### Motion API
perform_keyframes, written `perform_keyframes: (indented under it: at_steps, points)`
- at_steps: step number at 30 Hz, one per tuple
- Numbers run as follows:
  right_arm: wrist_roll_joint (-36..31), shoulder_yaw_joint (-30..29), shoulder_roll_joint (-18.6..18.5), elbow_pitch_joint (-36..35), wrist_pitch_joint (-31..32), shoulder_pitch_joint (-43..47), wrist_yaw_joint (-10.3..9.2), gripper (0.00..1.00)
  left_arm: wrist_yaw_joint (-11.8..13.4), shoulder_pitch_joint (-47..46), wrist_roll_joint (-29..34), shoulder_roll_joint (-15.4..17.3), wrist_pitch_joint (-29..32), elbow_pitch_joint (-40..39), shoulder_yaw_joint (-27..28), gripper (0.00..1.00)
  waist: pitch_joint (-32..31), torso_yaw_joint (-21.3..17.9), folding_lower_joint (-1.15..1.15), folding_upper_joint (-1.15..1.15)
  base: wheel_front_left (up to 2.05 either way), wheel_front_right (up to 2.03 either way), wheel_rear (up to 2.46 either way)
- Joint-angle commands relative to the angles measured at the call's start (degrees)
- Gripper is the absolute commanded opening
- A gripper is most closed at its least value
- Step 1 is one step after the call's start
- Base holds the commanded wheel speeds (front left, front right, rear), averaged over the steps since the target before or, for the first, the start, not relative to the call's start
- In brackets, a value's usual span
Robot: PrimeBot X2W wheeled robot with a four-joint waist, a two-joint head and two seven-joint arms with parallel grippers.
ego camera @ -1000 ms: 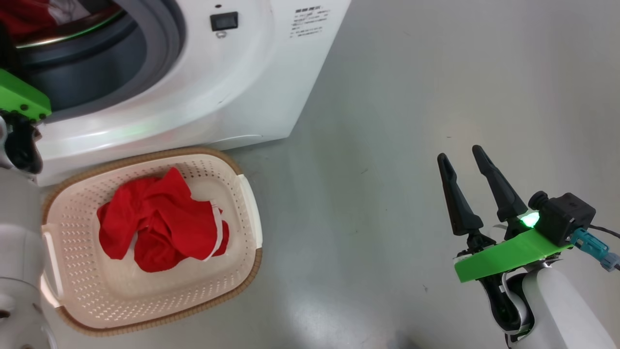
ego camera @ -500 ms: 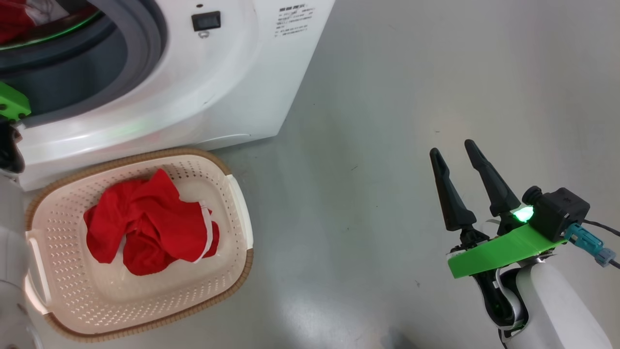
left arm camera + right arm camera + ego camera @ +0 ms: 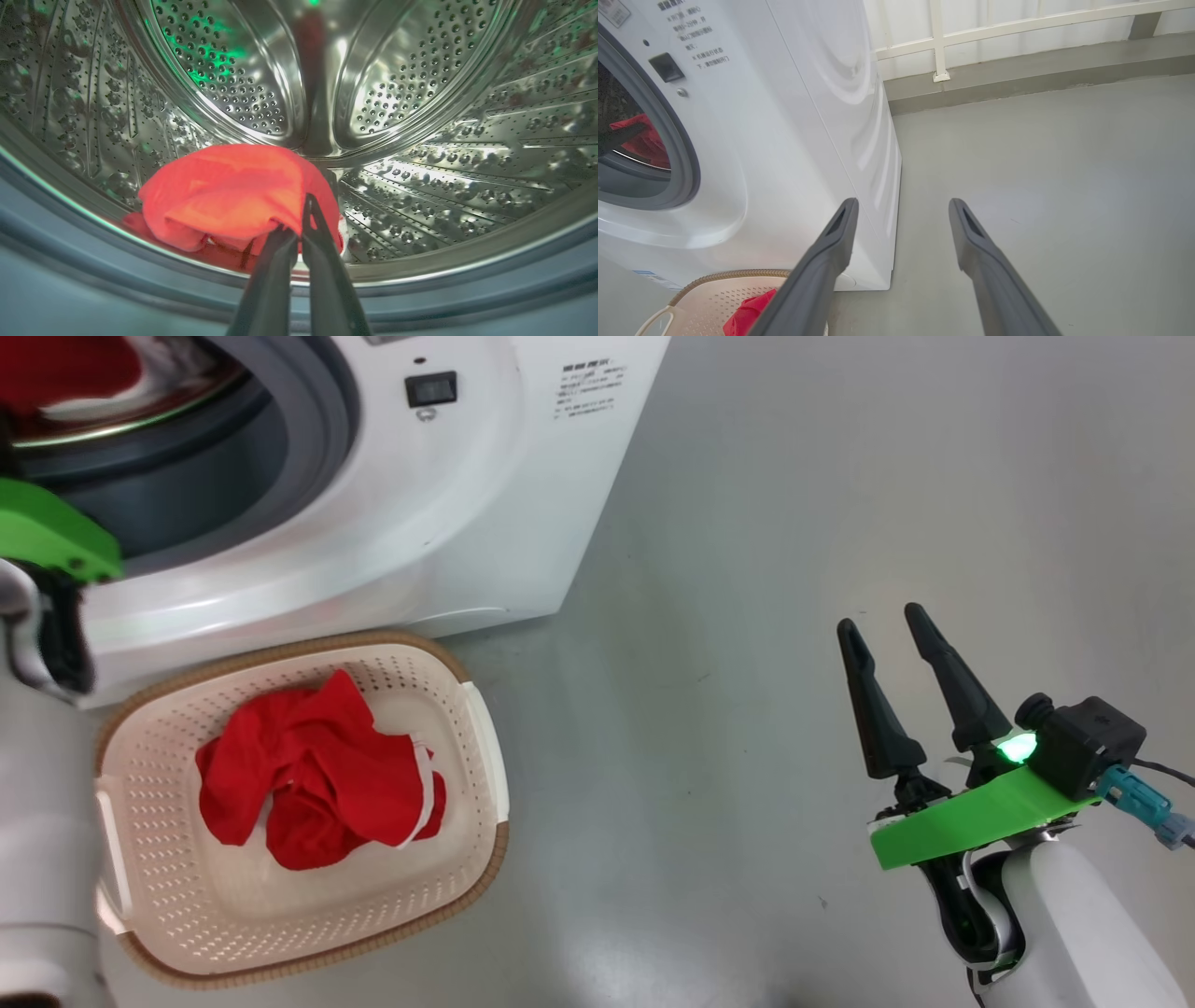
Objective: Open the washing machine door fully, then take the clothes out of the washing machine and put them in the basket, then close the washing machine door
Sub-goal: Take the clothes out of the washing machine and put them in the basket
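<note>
The washing machine (image 3: 467, 504) stands with its round mouth open; its door is out of view. In the left wrist view, my left gripper (image 3: 294, 215) is inside the steel drum (image 3: 420, 93), shut on the near edge of a red garment (image 3: 224, 191) lying on the drum floor. A second heap of the red clothes (image 3: 327, 775) lies in the cream basket (image 3: 487, 747) on the floor in front of the machine. My right gripper (image 3: 882, 621) hovers open over bare floor to the right, holding nothing. It is also open in the right wrist view (image 3: 901, 201).
Grey floor (image 3: 747, 569) spreads to the right of the machine and basket. In the right wrist view a white railing (image 3: 938, 42) and a low kerb run along the back. My left forearm (image 3: 42, 821) overlaps the basket's left side.
My left gripper has closed on the red garment in the drum. The head camera shifted a little, then back. The right arm has hardly moved.
</note>
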Motion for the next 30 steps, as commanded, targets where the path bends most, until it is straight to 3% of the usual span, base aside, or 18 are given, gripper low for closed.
perform_keyframes:
  at_steps: [1, 30]
  points:
    - [-0.03, 0.66, -0.93, -1.39, -0.37, 1.09, 0.35, 1.00, -0.55, 2.80, 1.09, 1.52, -0.68, -4.28, 0.45, 0.00, -0.81, 0.68, 0.00, 0.00, 0.00, 0.00, 0.00]
    - [-0.64, -0.24, -3.87, -1.21, -0.37, 5.58, 0.35, 1.00, -3.66, 26.50, 6.46, -7.31, -0.70, -42.16, 2.95, 0.00, -9.29, 5.79, 0.00, 0.00, 0.00, 0.00, 0.00]
